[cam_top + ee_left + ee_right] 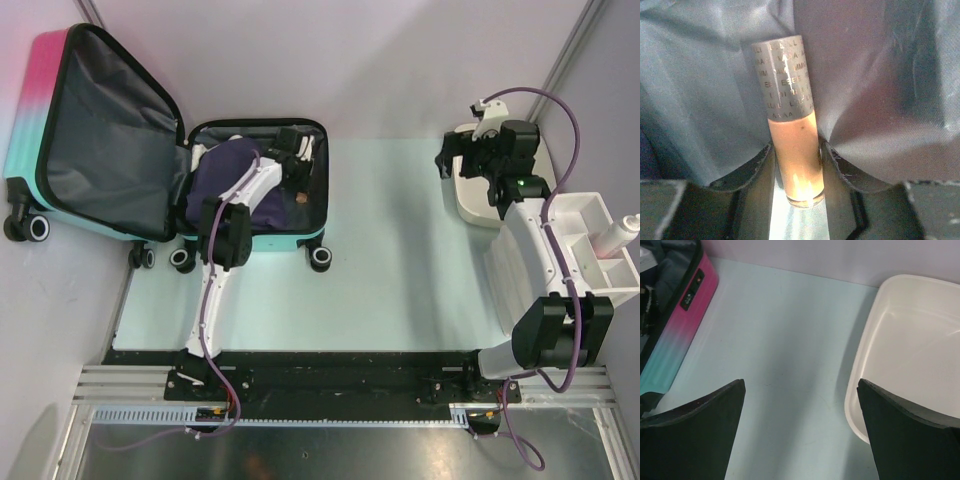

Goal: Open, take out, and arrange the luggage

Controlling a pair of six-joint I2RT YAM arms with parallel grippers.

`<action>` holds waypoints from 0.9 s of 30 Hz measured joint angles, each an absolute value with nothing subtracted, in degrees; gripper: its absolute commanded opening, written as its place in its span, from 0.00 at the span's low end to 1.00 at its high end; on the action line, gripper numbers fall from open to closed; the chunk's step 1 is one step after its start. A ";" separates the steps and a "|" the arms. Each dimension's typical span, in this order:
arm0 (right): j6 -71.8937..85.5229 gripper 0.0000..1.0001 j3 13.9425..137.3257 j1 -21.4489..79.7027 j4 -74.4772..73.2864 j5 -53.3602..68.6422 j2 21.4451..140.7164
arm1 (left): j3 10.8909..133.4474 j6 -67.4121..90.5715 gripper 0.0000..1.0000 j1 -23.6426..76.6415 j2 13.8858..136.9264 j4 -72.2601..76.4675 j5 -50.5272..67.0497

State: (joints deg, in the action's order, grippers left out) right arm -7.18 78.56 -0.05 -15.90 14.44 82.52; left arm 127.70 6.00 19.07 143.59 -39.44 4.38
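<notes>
Fingers point(747, 172) of the left gripper point(796, 150) are flanking a tube point(790, 125), one on each side and very close to it. I cannot tell whether they are pressing on it or only standing beside it. The tube is showing a grey cap with raised letters at its far end and a tan body at the near end, between the fingers. It is lying on grey lining point(880, 100) that is creased around it.

From above, the left gripper is reaching into the lower half of the luggage point(35, 120), near its far right corner. The luggage is lying open at the far left of the table point(400, 250). Its lid is standing up and leaning toward the left wall, with the lining facing the arms, and its wheels are pointing toward the near edge. A dark blue cloth point(215, 170) is bunched in the lower half, beside the left arm.

The right gripper point(801, 385) is hanging with its fingers wide apart and nothing between them, over the table at the left rim of a white tub point(860, 390). A white organiser point(600, 240) is sitting to the right of the right arm, with a white bottle point(622, 230) in it.
</notes>
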 measured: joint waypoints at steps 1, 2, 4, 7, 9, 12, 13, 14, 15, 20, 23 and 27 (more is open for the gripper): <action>-7.16 1.00 78.56 0.34 -15.88 14.79 82.52 | 127.70 6.02 0.32 19.05 143.59 -39.42 4.71; -7.09 1.00 78.56 0.69 -15.88 15.20 82.52 | 127.70 6.02 0.19 19.05 143.59 -39.38 4.86; -6.81 1.00 78.72 1.30 -15.86 16.86 82.67 | 127.70 5.91 0.09 19.05 143.59 -39.11 5.39; -5.80 1.00 79.42 1.91 -15.70 19.92 83.31 | 127.07 5.39 0.00 18.98 143.13 -37.87 6.15; -5.04 1.00 79.70 2.04 -15.44 22.31 83.77 | 124.90 4.99 0.00 18.83 141.82 -36.47 6.66; -3.88 1.00 79.75 2.28 -15.25 25.45 84.34 | 119.52 4.49 0.00 18.41 138.52 -34.39 7.92; -3.36 1.00 79.75 2.39 -15.07 26.30 84.62 | 117.56 4.29 0.00 18.20 137.05 -34.02 8.58; -2.92 1.00 79.83 2.52 -14.96 27.00 84.93 | 115.46 4.01 0.00 18.02 135.44 -33.12 9.43; -2.61 1.00 79.88 2.66 -14.83 27.77 85.34 | 113.45 3.84 0.00 17.80 133.67 -32.25 10.02; -2.02 1.00 79.96 3.38 -14.83 29.58 87.18 | 106.02 3.25 0.00 16.80 124.05 -29.45 15.33; -2.17 1.00 79.96 3.64 -15.66 29.71 87.96 | 99.18 2.37 0.00 16.29 116.18 -27.31 20.12; -2.63 1.00 79.96 3.64 -16.27 29.39 88.40 | 91.35 2.11 0.00 16.16 110.52 -25.85 24.47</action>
State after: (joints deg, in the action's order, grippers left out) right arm -2.63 79.96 3.64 -16.27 29.39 88.40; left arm 91.35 2.11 16.16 110.52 -25.85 24.47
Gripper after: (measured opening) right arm 0.994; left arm 0.339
